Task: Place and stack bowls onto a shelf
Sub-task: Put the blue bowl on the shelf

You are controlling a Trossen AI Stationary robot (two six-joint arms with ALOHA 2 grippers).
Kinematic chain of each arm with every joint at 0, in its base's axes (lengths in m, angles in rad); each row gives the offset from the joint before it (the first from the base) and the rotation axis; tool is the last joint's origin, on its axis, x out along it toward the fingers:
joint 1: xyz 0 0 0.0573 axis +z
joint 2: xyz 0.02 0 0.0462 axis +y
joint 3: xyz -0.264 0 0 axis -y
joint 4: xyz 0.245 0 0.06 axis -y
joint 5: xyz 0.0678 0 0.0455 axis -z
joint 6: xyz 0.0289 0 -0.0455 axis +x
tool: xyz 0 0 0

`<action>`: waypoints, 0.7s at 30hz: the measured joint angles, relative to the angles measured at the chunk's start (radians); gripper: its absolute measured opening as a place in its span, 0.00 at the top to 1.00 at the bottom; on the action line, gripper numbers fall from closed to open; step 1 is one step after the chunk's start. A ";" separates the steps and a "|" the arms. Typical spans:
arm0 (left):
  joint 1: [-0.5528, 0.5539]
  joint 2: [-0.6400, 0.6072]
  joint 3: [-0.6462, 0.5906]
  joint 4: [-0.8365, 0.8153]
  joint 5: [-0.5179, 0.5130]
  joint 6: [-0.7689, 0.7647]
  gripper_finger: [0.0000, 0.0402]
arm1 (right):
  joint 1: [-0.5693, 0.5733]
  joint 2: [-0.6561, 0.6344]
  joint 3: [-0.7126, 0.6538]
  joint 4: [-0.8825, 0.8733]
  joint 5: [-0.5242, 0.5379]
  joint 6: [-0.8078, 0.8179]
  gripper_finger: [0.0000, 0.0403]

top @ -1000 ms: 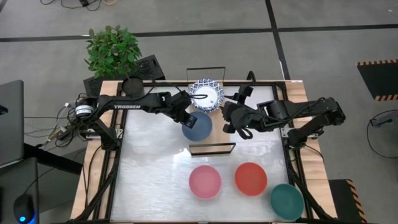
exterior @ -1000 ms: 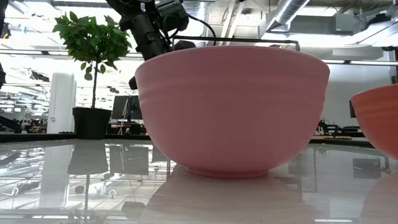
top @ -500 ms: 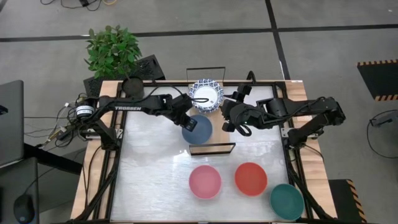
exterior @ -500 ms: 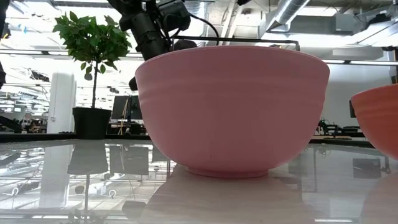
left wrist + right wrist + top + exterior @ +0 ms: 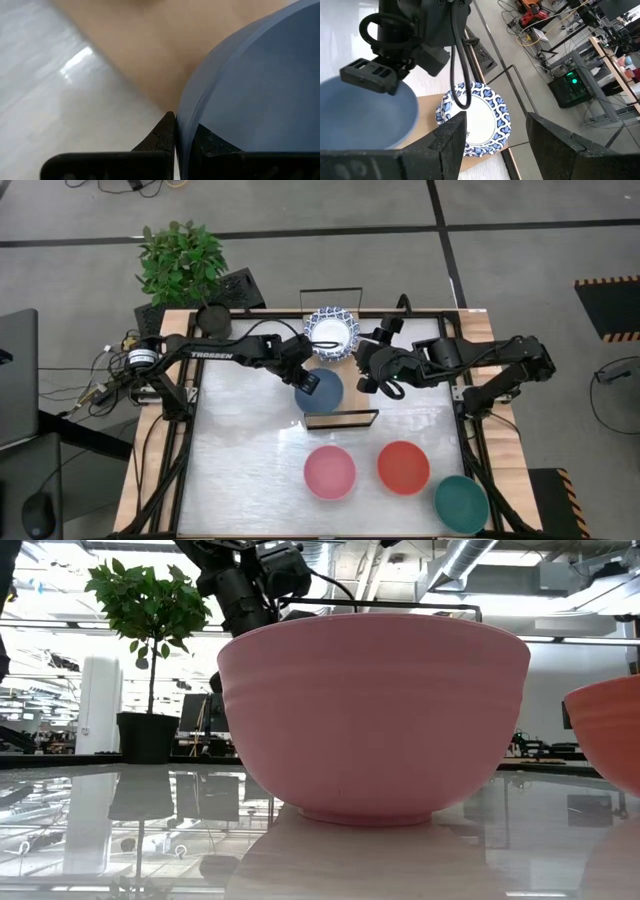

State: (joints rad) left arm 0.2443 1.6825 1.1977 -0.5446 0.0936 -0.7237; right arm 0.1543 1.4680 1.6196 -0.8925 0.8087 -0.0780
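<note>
In the high view my left gripper (image 5: 308, 378) is shut on the slate-blue bowl (image 5: 322, 393), which sits over the near half of the light-wood shelf (image 5: 345, 360), just inside its near wire frame (image 5: 340, 416). A stack of white bowls with blue patterned rims (image 5: 331, 332) stands on the shelf's far end. My right gripper (image 5: 376, 376) hovers open to the right of the shelf, touching nothing; its wrist view looks at the white stack (image 5: 476, 120) and the blue bowl (image 5: 365, 115). The low view hides the shelf behind the pink bowl (image 5: 370, 720). My left gripper pinches the slate-blue bowl's rim (image 5: 186, 120) on the bowl's left side, one finger (image 5: 165, 135) outside the wall and one (image 5: 210, 145) inside. The fingers come from above, pointing down. Whether the bowl rests on the shelf board (image 5: 150, 45) or hangs just over it, I cannot tell.
Pink (image 5: 329, 471), red (image 5: 403, 467) and dark green (image 5: 461, 503) bowls stand upright on the table's near half. A potted plant (image 5: 180, 258) and a small dark round pot (image 5: 212, 318) are at the far left corner. Wooden rails line both sides of the table.
My left gripper has carried the slate-blue bowl a short way along the shelf toward the table's near edge, closer to the near wire frame, staying shut on the rim. My right gripper has stayed open beside the shelf.
</note>
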 joint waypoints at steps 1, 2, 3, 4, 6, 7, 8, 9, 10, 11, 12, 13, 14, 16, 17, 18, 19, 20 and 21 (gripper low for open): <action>0.000 0.000 0.001 -0.011 0.000 0.006 1.00 | 0.000 0.000 0.000 0.000 0.000 0.000 0.43; 0.000 0.000 0.001 -0.013 0.001 0.009 1.00 | 0.000 0.000 0.000 0.000 0.000 0.000 0.43; 0.000 0.000 0.002 -0.004 0.000 0.009 1.00 | 0.000 0.000 0.000 0.000 0.000 0.000 0.43; 0.000 0.000 0.004 0.007 0.001 0.016 1.00 | 0.000 0.000 0.000 0.000 0.000 0.000 0.43; 0.000 0.000 0.004 0.020 0.018 0.035 1.00 | 0.000 0.000 -0.001 0.001 0.000 0.000 0.43; 0.000 0.000 0.004 0.031 0.021 0.035 1.00 | 0.000 0.000 -0.005 0.007 0.000 0.000 0.43; -0.002 0.000 0.004 0.041 0.021 0.033 1.00 | 0.000 0.000 -0.009 0.005 0.000 0.000 0.43; -0.003 0.000 0.004 0.046 0.018 0.033 0.99 | 0.000 0.000 -0.014 0.005 0.000 0.001 0.43; -0.005 0.000 0.004 0.052 0.014 0.033 0.98 | 0.000 0.000 -0.020 0.006 -0.001 0.001 0.43; -0.007 0.000 0.004 0.059 0.008 0.033 0.97 | 0.000 0.000 -0.024 0.002 -0.001 0.001 0.43; -0.009 0.000 0.004 0.068 0.005 0.033 0.95 | 0.000 0.000 -0.028 0.001 -0.002 0.001 0.43; -0.010 0.000 0.004 0.074 0.006 0.032 0.94 | 0.000 0.000 -0.031 0.004 -0.005 0.001 0.43; -0.010 0.000 0.004 0.077 0.007 0.032 0.91 | 0.000 0.000 -0.033 0.004 -0.011 0.002 0.43; -0.010 0.000 0.004 0.086 0.015 0.035 0.87 | 0.000 0.000 -0.034 0.003 -0.034 0.002 0.43; -0.010 0.000 0.004 0.094 0.021 0.038 0.84 | 0.000 0.000 -0.034 0.004 -0.044 0.002 0.43; -0.009 0.000 0.004 0.101 0.025 0.041 0.82 | 0.000 0.000 -0.034 0.005 -0.052 0.003 0.43; -0.009 0.000 0.004 0.108 0.027 0.045 0.79 | 0.000 0.000 -0.034 0.007 -0.053 0.003 0.43; -0.009 0.000 0.004 0.117 0.031 0.050 0.77 | 0.000 0.000 -0.034 0.006 -0.053 0.007 0.43; -0.009 0.000 0.004 0.126 0.035 0.054 0.74 | 0.000 0.000 -0.034 0.006 -0.054 0.012 0.43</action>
State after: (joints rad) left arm 0.2352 1.6829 1.2018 -0.4186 0.1283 -0.6698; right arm 0.1543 1.4681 1.5852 -0.8862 0.7551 -0.0660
